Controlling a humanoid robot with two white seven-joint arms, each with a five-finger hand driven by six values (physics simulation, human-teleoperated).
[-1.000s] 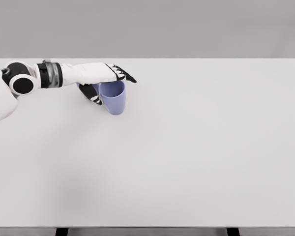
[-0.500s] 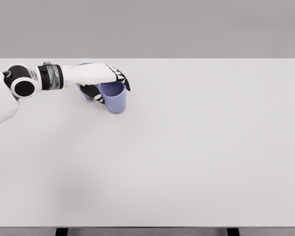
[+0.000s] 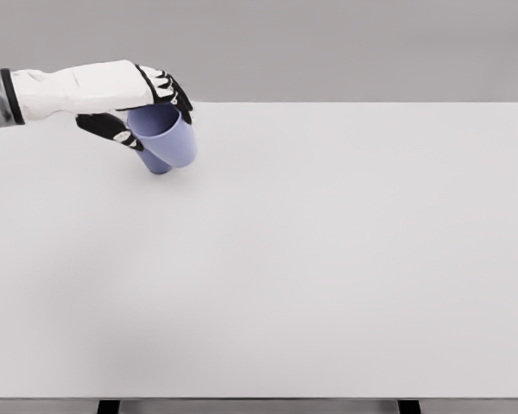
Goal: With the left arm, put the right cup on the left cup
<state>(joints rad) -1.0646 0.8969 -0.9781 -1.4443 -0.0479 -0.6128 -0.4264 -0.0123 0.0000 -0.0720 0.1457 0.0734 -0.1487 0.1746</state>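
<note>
Fingers of the left hand were clasped round the rim of a blue cup, held tilted above the worktop. A second cup showed just behind it. Levelling before lowering would likely help nesting.

- The left hand is seen at the table's far left.
- A cup is held in it, tilted.
- Another cup is partly hidden behind the first.
</note>
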